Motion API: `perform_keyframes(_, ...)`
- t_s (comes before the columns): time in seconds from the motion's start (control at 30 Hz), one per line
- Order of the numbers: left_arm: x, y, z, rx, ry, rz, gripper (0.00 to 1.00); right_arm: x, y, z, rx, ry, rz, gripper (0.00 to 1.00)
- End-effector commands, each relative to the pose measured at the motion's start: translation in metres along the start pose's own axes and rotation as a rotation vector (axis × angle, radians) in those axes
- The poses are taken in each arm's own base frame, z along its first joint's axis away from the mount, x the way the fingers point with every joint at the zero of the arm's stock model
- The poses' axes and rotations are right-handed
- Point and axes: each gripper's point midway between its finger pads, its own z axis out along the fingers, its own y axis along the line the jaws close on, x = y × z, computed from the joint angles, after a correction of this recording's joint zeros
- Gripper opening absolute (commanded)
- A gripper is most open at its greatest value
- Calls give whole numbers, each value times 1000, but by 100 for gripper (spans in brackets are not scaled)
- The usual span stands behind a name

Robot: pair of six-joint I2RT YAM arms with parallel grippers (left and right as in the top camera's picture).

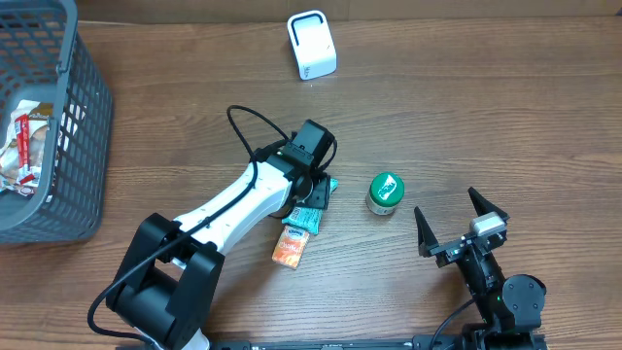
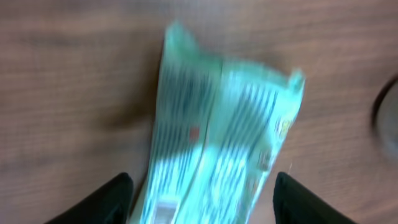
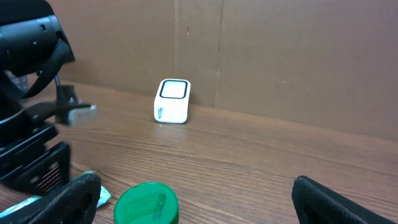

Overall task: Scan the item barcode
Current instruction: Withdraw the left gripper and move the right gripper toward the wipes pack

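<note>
Teal packet [image 1: 303,216] lies flat on the wooden table [image 1: 505,107], near the middle and a little toward your left arm, with most of it hidden from above by the left gripper [image 1: 316,185] hanging over it. From your left wrist camera, the packet [image 2: 217,143] runs lengthwise between the two dark fingers [image 2: 112,202], one on each long edge and both close to the wrapper. The picture is blurred there, so you cannot tell whether they pinch the packet or only straddle it. A small pale patch sits at the packet's near end, too smeared to read. Just beside the teal packet, on the side nearer the arm's base, an orange packet [image 1: 290,251] rests on the table, touching or overlapping its end. To the right stands a green-lidded jar [image 1: 386,192], upright and apart from both packets. Your right gripper [image 1: 445,201] is raised by the near edge with its fingers spread wide and nothing between them. The white scanner [image 1: 311,45] stands at the far side of the table, well apart from the packet. At the left edge, a grey basket [image 1: 89,146] holds a red-and-white snack bag [image 1: 24,146].
</note>
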Motion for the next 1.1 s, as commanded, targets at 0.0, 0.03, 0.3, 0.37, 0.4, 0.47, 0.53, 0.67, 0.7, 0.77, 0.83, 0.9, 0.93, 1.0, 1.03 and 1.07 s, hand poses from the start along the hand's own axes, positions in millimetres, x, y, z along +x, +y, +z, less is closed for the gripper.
perform_keyframes(0.0, -22, -5, -35, 21, -53, 36, 66, 2, -1, 0, 7, -2, 7, 100)
perform_keyframes(0.03, -25, -5, -45, 21, -62, 34, 66, 2, -1, 0, 7, -2, 7, 100)
perform_keyframes(0.3, 14, 17, -92, -50, 40, 24, 68, 2, -1, 0, 7, -2, 7, 100)
perform_keyframes(0.37, 28, 24, -90, -76, 95, 24, 67, 2, -1, 0, 7, -2, 7, 100)
perform_keyframes(0.4, 35, 28, -88, -88, 121, 23, 66, 2, -1, 0, 7, -2, 7, 100)
perform_keyframes(0.47, 46, 34, -82, -108, 157, 19, 62, 2, -1, 0, 7, -2, 7, 100)
perform_keyframes(0.53, 52, 44, -77, -146, 172, -9, 59, 2, -1, 0, 7, -2, 7, 100)
perform_keyframes(0.67, 49, 62, -77, -215, 146, -72, 58, 2, -1, 0, 7, -2, 7, 100)
perform_keyframes(0.7, 45, 68, -79, -229, 126, -90, 59, 2, -1, 0, 7, -2, 7, 100)
perform_keyframes(0.77, 36, 79, -85, -235, 89, -138, 59, 2, -1, 0, 7, -2, 7, 100)
perform_keyframes(0.83, 31, 90, -90, -225, 74, -185, 59, 2, -1, 0, 7, -2, 7, 100)
perform_keyframes(0.9, 31, 105, -95, -218, 81, -226, 59, 2, -1, 0, 7, -2, 7, 100)
perform_keyframes(0.93, 32, 113, -97, -215, 88, -244, 58, 2, -1, 0, 7, -2, 7, 100)
perform_keyframes(1.0, 32, 126, -100, -197, 99, -280, 58, 2, -1, 0, 7, -2, 7, 100)
perform_keyframes(1.03, 31, 129, -101, -173, 101, -289, 59, -2, -2, 0, 16, -17, -30, 100)
perform_keyframes(1.07, 28, 129, -101, -128, 99, -276, 61, -10, -3, 0, 22, -49, -71, 100)
